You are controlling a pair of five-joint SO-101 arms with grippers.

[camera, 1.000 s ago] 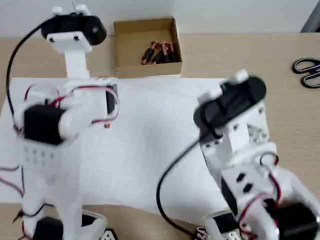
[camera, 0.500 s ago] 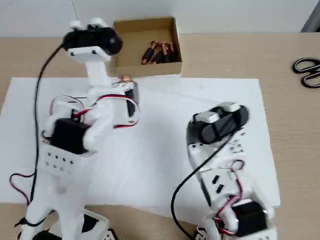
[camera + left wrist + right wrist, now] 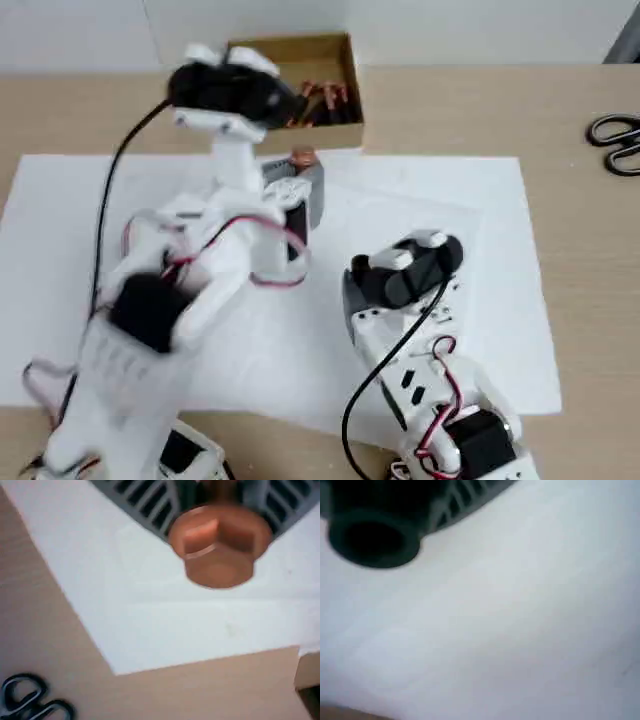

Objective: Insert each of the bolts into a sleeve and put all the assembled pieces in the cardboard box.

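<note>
My left end effector (image 3: pixel 303 172), outstretched by the box (image 3: pixel 352 82), pinches a bolt (image 3: pixel 219 547); right end effector (image 3: pixel 387 510), tucked low, pinches a sleeve (image 3: pixel 372 542).

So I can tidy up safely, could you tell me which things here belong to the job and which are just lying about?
Job: bolt, sleeve, cardboard box, assembled pieces inside it.
Lying about: scissors, white sheet.

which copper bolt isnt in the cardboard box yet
The bolt held in the left gripper, at the white sheet's edge beside the cardboard box. The other bolts already lie inside the box.
</note>
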